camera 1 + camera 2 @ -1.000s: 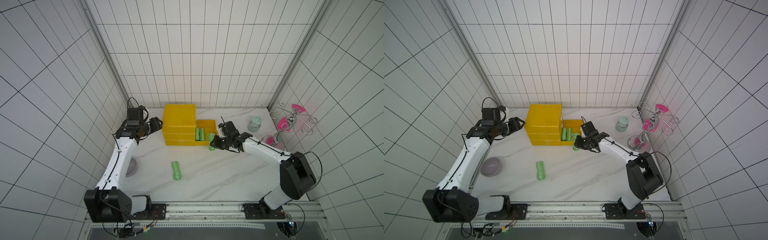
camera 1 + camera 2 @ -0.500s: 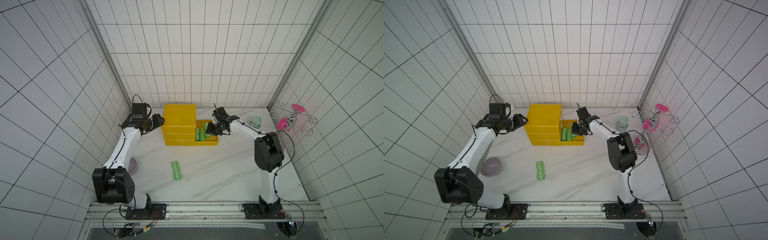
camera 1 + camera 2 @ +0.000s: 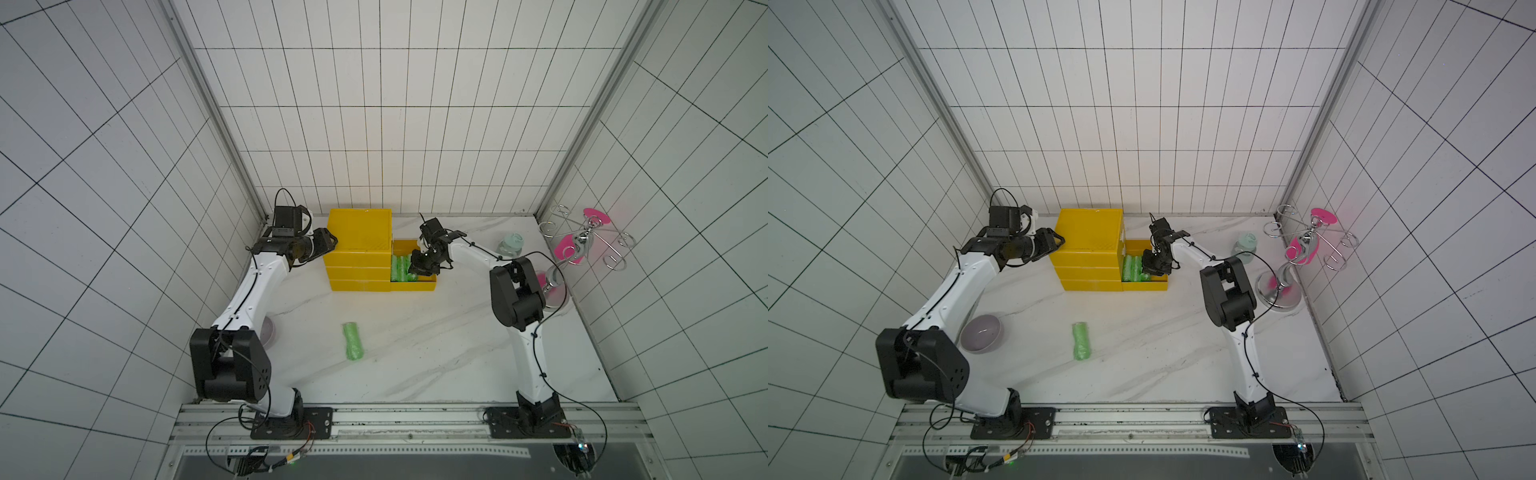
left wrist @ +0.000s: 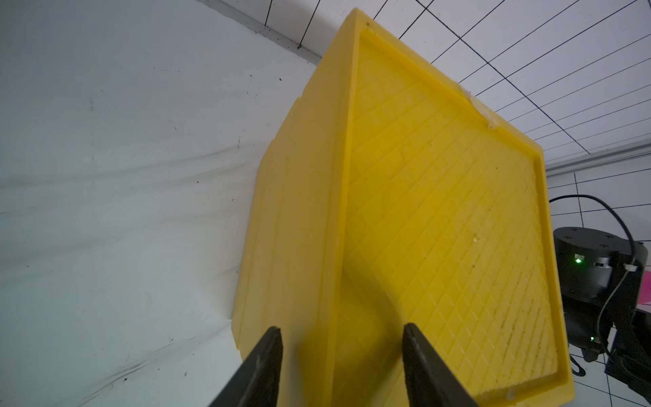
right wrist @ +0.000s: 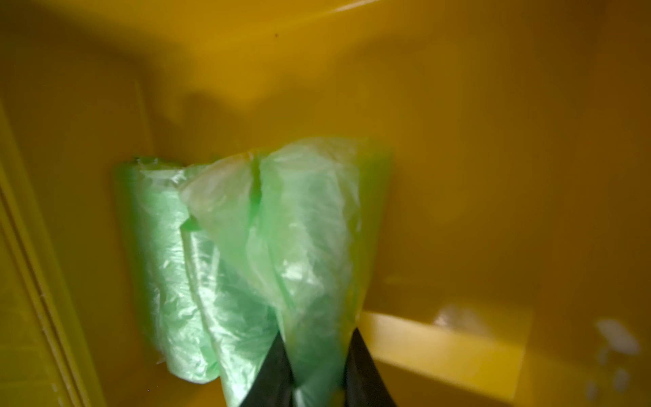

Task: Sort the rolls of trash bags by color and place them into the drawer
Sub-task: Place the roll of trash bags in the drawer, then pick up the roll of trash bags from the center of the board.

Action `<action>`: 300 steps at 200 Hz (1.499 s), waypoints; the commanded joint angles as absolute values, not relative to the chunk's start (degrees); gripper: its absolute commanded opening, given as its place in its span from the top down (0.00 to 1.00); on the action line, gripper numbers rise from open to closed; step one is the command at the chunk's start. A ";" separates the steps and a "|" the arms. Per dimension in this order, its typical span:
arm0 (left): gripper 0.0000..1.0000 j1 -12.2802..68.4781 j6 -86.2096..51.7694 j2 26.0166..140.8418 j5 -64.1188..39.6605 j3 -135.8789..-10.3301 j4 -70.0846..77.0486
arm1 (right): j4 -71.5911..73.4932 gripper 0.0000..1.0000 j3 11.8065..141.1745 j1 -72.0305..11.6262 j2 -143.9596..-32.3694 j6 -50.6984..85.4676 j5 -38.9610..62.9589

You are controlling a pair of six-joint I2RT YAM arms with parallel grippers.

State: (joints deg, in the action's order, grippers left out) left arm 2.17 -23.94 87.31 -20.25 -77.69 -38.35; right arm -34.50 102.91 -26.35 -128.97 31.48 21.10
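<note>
A yellow drawer cabinet stands at the back, its lowest drawer pulled out to the right. Green rolls of trash bags lie side by side in it. My right gripper reaches down into the drawer, shut on another green roll beside the lying rolls. One more green roll lies alone on the table. My left gripper is open, its jaws straddling the cabinet's top left edge.
A lavender bowl sits by the left arm's base. A pale mint jar stands at the back right. Next to it is a chrome wire stand with pink pieces. Tiled walls close in on three sides.
My right gripper carried a green roll from in front of the drawer down into it. My left gripper moved right onto the cabinet's top edge, its jaws narrowing.
</note>
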 commanded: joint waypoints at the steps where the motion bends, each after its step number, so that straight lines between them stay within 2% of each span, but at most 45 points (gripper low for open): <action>1: 0.46 2.46 -23.38 87.95 -20.24 -77.31 -38.47 | -35.02 0.66 104.77 -26.96 -128.54 31.54 21.92; 22: 0.46 2.46 -23.14 87.41 -19.47 -77.36 -38.89 | -34.37 0.56 103.24 -26.87 -125.88 31.37 20.31; 39: 0.46 2.37 -23.12 86.47 -18.40 -77.31 -39.38 | -34.61 0.52 102.79 -26.68 -123.78 30.70 19.04; 82: 0.46 1.87 -23.53 82.21 -16.52 -76.35 -42.43 | -35.68 0.47 100.21 -26.63 -117.56 29.10 16.09; 144: 0.45 2.96 -28.63 69.15 -17.93 -64.18 -43.39 | -33.73 0.48 89.31 -27.66 -105.37 27.52 14.28; 182: 0.45 10.67 -33.80 62.89 -13.79 -54.74 -42.28 | -31.66 0.50 80.63 -30.34 -97.49 27.50 13.96; 228: 0.45 21.40 -40.82 61.22 -5.46 -43.96 -39.89 | -27.47 0.50 68.93 -35.12 -90.12 29.47 14.50; 300: 0.45 25.37 -46.15 59.82 -4.77 -33.39 -34.32 | -22.42 0.50 57.34 -38.75 -84.46 32.84 15.63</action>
State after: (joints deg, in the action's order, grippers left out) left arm 24.21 -43.53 60.34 -5.63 -35.51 -39.13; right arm -25.52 60.64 -37.91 -85.89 30.94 15.18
